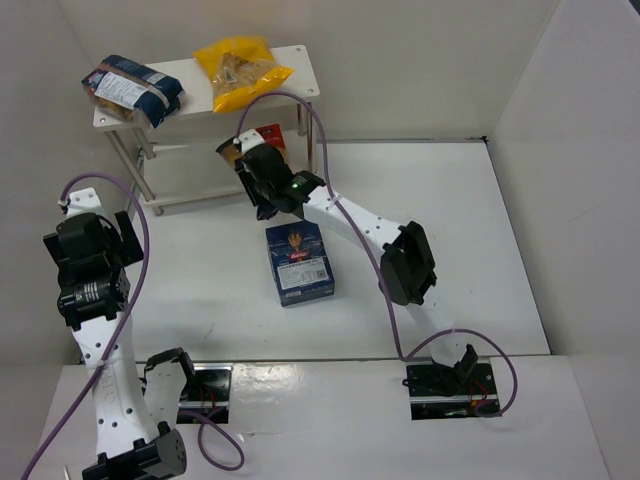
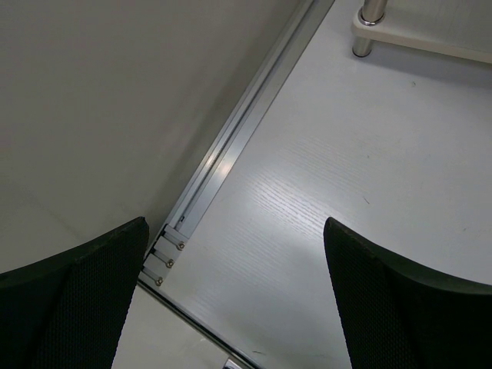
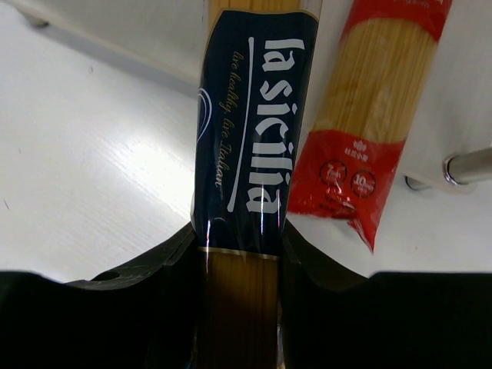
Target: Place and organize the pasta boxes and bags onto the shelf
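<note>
My right gripper point(image 1: 250, 168) is shut on a long amber spaghetti pack with a dark blue label point(image 3: 247, 146), holding it at the front of the shelf's point(image 1: 300, 58) lower tier. A red spaghetti pack point(image 3: 374, 108) lies just right of it, also showing in the top view point(image 1: 271, 134). A dark blue bag point(image 1: 132, 90) and a yellow bag point(image 1: 240, 70) lie on the top board. A dark blue box point(image 1: 299, 263) lies flat on the table below my right wrist. My left gripper point(image 1: 105, 230) is open and empty near the left wall.
A silver shelf leg point(image 3: 469, 165) stands right of the red pack. Another leg and a corner of the lower board point(image 2: 370, 23) show in the left wrist view. White walls enclose the table; a metal rail point(image 2: 231, 146) runs along the left wall.
</note>
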You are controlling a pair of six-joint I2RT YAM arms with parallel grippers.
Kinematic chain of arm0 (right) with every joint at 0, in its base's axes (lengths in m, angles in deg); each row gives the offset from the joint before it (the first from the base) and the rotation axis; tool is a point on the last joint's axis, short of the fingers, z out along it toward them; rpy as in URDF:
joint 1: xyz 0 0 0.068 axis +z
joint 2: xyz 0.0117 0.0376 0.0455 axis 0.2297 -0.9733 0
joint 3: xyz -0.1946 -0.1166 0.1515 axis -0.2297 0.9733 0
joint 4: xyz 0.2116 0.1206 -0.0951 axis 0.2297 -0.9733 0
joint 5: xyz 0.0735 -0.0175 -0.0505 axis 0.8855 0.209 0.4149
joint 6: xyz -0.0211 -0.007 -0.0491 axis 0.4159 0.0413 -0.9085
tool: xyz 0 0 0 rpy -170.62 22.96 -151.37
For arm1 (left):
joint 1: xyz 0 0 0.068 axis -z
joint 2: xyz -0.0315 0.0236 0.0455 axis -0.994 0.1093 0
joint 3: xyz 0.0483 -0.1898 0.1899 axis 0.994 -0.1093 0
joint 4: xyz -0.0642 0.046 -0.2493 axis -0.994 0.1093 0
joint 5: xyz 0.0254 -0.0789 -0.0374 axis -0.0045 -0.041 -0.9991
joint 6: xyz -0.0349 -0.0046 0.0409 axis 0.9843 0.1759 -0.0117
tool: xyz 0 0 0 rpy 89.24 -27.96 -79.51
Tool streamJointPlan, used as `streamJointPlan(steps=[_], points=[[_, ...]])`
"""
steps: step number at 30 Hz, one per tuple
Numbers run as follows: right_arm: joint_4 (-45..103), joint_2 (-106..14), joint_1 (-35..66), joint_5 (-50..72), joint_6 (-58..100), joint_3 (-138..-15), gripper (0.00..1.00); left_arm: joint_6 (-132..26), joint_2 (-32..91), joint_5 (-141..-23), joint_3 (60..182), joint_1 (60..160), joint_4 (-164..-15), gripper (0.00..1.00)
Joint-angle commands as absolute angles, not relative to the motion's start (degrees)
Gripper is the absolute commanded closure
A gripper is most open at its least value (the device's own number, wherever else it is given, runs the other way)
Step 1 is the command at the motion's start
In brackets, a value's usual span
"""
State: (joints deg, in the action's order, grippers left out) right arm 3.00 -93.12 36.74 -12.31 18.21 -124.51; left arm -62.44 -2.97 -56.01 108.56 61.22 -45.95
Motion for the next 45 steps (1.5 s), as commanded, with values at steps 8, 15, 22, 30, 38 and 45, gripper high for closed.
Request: streamJointPlan(steps=[8, 15, 22, 30, 38, 45], points=[[7.77, -104.80, 37.44, -17.39, 20.99, -148.17, 1.00, -61.32, -3.10, -54.42, 108.45, 60.78, -48.58, 0.00], [6.02, -113.24, 37.44, -21.08, 20.47, -160.67, 1.00, -60.79, -2.58, -54.42, 108.45, 60.78, -48.58, 0.00], [6.01, -118.96, 37.44, -25.04, 20.46, -169.38, 1.00, -60.79, -2.05, -54.42, 108.45, 60.78, -48.58, 0.00], [5.48, -124.24, 37.44, -28.38, 21.69, -174.04, 1.00, -60.79, -1.52, -54.42, 108.45, 60.78, -48.58, 0.00], [5.48, -128.72, 36.91, -30.49, 21.69, -179.85, 1.00, -60.79, -1.52, -54.42, 108.45, 60.78, -48.58, 0.00], [7.76, -131.36, 36.91, -32.51, 20.47, -180.64, 1.00, -60.79, -1.52, -54.94, 108.45, 60.78, -48.58, 0.00]])
